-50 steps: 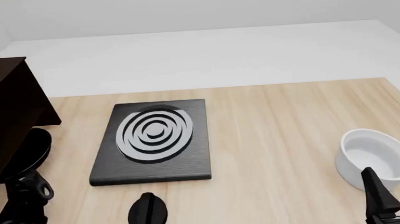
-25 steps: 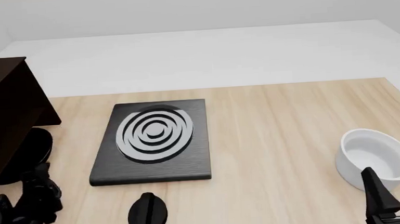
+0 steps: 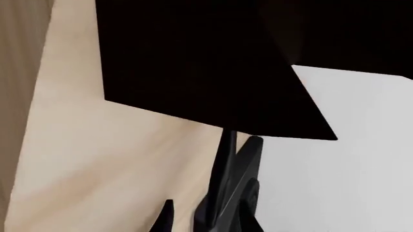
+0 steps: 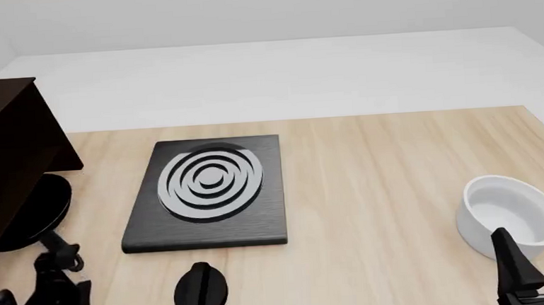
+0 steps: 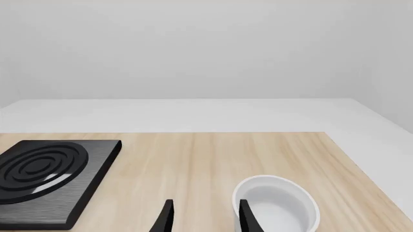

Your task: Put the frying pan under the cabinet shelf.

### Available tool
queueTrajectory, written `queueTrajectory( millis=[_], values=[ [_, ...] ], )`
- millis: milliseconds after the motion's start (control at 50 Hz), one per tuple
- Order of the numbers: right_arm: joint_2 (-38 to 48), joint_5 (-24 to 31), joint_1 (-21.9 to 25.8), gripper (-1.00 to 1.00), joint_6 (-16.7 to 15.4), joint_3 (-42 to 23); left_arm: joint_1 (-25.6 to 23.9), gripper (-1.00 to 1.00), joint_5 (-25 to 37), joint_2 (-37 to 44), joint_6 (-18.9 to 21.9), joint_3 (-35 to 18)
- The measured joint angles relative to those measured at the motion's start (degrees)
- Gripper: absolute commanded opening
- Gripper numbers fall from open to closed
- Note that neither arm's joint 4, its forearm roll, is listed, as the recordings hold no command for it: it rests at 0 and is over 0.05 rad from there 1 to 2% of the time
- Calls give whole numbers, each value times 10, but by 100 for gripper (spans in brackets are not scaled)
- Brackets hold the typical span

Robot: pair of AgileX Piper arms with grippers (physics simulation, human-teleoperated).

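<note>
The frying pan (image 4: 32, 210) lies on the table, tucked partly beneath the dark brown cabinet shelf (image 4: 2, 151). Only its black round edge and its handle (image 4: 56, 245) show, the handle pointing toward the near edge. My left gripper (image 4: 58, 285) sits low at the near left, just behind the handle's end, with its jaws open. In the left wrist view the cabinet shelf (image 3: 193, 58) fills the upper picture, and the handle (image 3: 226, 164) runs out from under it close to one finger. My right gripper (image 4: 541, 263) stands open at the near right, holding nothing.
A black stove plate (image 4: 208, 192) with grey rings lies mid-table. A small black knob-like disc (image 4: 201, 290) sits in front of it. A white bowl (image 4: 507, 212) stands at the right, just ahead of my right gripper, and is also in the right wrist view (image 5: 277, 205).
My left gripper has moved slightly closer to the end of the pan's handle. The right arm has not moved.
</note>
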Motion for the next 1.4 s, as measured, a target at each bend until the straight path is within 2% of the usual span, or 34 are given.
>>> queueTrajectory(
  millis=[580, 1000, 1200, 1240, 1380, 1400],
  values=[
    [0, 0, 0, 100, 0, 0, -88, 100, 0, 0, 19, 13],
    [0, 0, 0, 100, 0, 0, -145, 100, 0, -1, 3, 14],
    [0, 0, 0, 100, 0, 0, -166, 100, 0, 9, 33, 14],
    [0, 0, 0, 100, 0, 0, -174, 100, 62, -46, 28, 13],
    [0, 0, 0, 100, 0, 0, -197, 100, 463, -445, 32, 14],
    [0, 0, 0, 100, 0, 0, -195, 100, 518, -500, 46, 14]
  ],
)
